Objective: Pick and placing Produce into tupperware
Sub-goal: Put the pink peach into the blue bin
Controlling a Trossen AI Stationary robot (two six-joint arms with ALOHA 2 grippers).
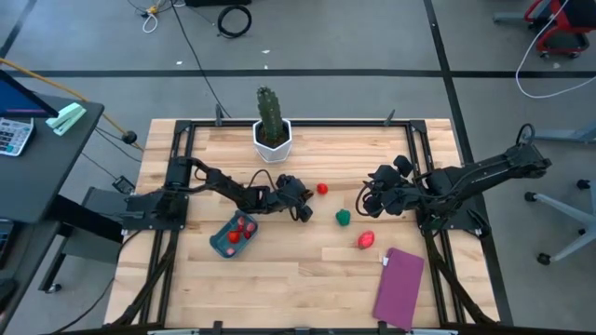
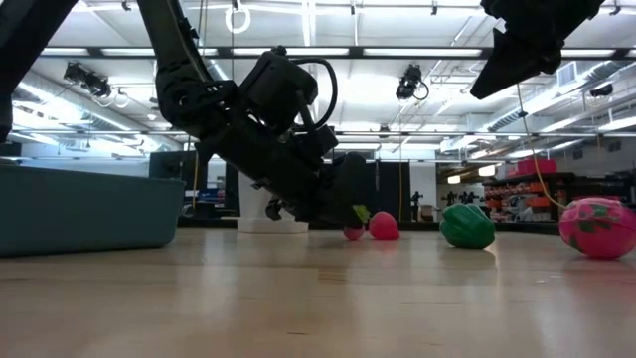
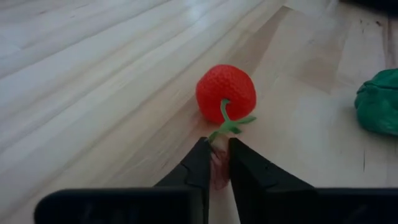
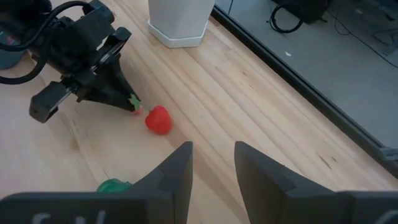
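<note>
The teal tupperware lies at mid-left and holds a few red pieces. A red strawberry-like piece, a green piece and a pink-red piece rest on the wood. My left gripper sits low right beside the strawberry, its fingers nearly together with something small and red between them. My right gripper hangs open above the table's right half, clear of the produce. My left gripper has a small red bit pinched between its fingertips, with a green leaf at the tips. It slants down from the table's left, close to the wood. I cannot tell whether this bit is a separate piece or belongs to the strawberry.
A cactus in a white pot stands at the far edge's middle. A flat purple rectangle lies near the right front corner. Bare wood shows between the tupperware and the loose pieces.
</note>
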